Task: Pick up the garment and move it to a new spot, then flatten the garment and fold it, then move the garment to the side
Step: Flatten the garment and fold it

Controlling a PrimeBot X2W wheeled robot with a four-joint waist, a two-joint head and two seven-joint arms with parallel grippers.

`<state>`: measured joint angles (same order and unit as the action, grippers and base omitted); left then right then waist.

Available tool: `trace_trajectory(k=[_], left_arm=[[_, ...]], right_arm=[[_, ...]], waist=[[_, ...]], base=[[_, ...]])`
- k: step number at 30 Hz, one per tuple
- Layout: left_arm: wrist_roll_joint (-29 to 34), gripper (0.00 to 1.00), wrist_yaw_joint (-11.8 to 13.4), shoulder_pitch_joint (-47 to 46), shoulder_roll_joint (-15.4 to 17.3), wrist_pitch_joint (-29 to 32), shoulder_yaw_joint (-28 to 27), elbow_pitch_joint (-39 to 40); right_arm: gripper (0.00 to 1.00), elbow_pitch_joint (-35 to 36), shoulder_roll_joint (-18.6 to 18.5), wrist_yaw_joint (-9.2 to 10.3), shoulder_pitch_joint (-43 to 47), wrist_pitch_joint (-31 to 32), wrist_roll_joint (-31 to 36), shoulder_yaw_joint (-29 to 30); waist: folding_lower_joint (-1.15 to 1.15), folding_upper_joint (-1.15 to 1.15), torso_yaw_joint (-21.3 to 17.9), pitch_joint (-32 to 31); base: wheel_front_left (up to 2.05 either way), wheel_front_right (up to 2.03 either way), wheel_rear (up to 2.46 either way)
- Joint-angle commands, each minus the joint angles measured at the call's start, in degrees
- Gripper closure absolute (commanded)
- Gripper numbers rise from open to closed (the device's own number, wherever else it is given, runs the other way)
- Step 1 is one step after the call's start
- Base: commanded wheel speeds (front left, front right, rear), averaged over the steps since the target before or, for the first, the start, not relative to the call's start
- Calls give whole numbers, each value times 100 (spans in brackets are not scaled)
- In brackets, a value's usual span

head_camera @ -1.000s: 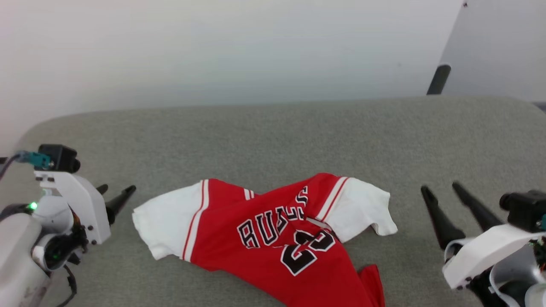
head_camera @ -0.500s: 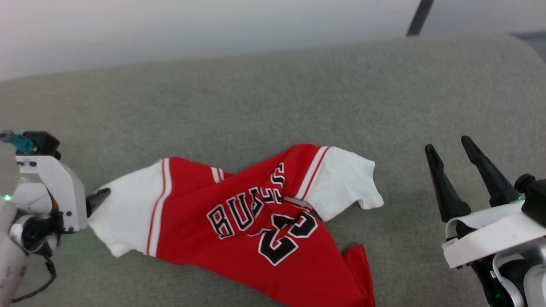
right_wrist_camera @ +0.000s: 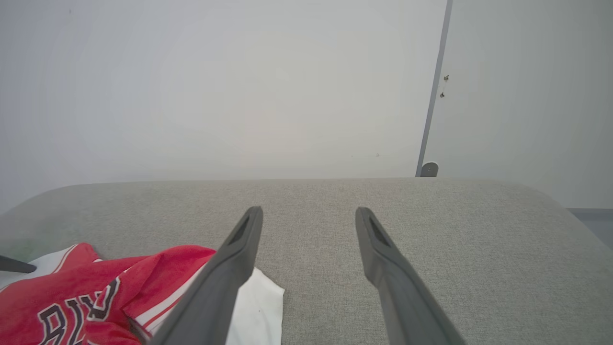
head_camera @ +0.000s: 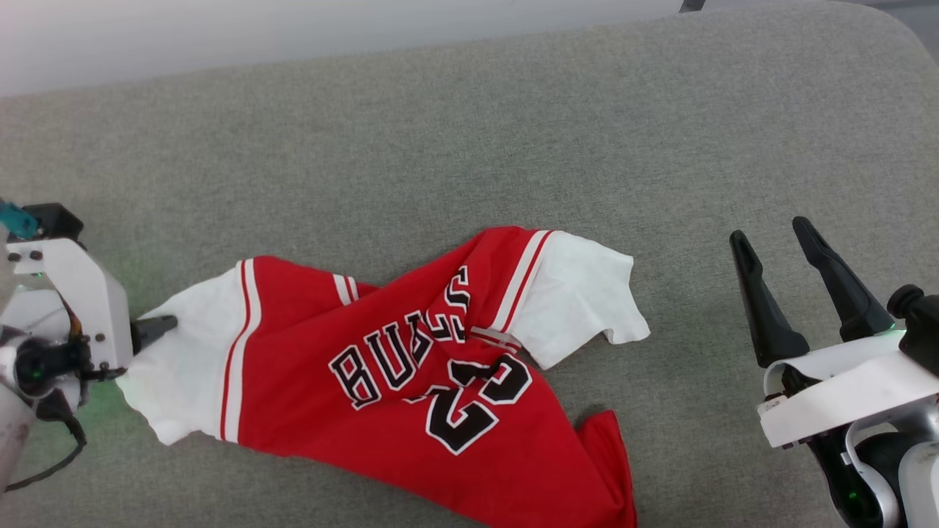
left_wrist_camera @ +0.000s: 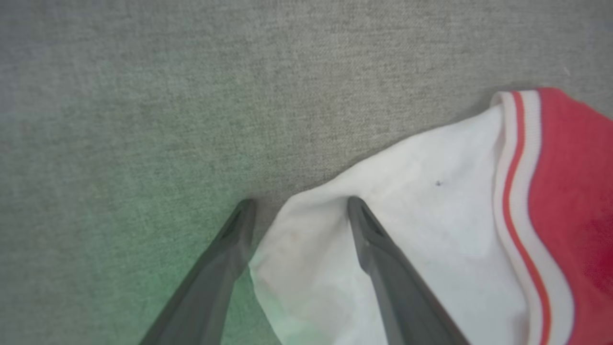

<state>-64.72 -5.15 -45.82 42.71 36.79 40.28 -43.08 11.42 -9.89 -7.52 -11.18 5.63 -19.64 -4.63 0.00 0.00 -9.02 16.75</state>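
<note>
Nearest, by the near edge of the grey padded surface (head_camera: 513,132), the garment (head_camera: 411,352) lies crumpled and twisted, left of the middle. Its red body runs off the bottom of the head view, with black white-outlined lettering and number facing up and a white panel spread to each side. At its left white panel, the left gripper (left_wrist_camera: 299,203) stands with jaws wide apart and grips nothing. One finger is over bare grey cloth and the other over the white edge, so the hem sits between them; whether they touch it cannot be told. Toward the near right corner, well apart from the garment, the right gripper (head_camera: 769,231) is likewise spread wide and empty above bare cloth. Beyond lie the rounded far edge and a pale wall (right_wrist_camera: 239,96).
</note>
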Motion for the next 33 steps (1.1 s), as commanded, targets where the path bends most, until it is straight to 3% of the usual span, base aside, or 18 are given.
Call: trace_trajectory(k=[1, 2, 4, 5, 6, 8, 14, 25, 33], left_arm=[[-85, 32, 122, 372, -215, 393, 201, -226], [-144, 45, 162, 405, -237, 512, 201, -246], [-219, 62, 237, 438, -256, 743, 214, -251], [-219, 62, 237, 438, -256, 743, 214, -251], [-268, 69, 292, 455, -265, 828, 202, -259], [-315, 100, 363, 467, -262, 975, 217, -211], [-277, 100, 422, 361, -183, 801, 139, 36], [-155, 100, 450, 107, -350, 506, 124, 396], [-88, 100, 393, -132, -605, 423, 177, 510]], right_arm=[[0, -1, 19, 6, -92, 28, -24, -19], [0, -1, 13, 6, -92, 43, -29, -13], [0, 4, 10, 6, -96, 86, -32, 9], [0, 4, 10, 6, -96, 86, -32, 9], [0, 8, 7, 6, -101, 105, -31, 16], [0, 16, 11, 6, -121, 146, -41, 33], [0, -35, -52, 6, -239, 412, -233, -96], [0, -621, -648, 6, -757, 2466, -923, -583], [0, -1147, -797, 6, -1273, 3245, -980, -680]], waist=[[0, 0, 12, -6], [0, 0, 19, -11], [0, 0, 33, -22], [0, 0, 33, -22], [0, 0, 39, -25], [0, 0, 56, -27], [0, 0, 119, -17], [0, 0, 401, 84], [0, 0, 685, 294]], base=[[0, 0, 0], [0, 0, 0], [0, 0, 0], [0, 0, 0], [0, 0, 0], [0, 0, 0], [0, 0, 0], [0, 0, 0], [0, 0, 0]])
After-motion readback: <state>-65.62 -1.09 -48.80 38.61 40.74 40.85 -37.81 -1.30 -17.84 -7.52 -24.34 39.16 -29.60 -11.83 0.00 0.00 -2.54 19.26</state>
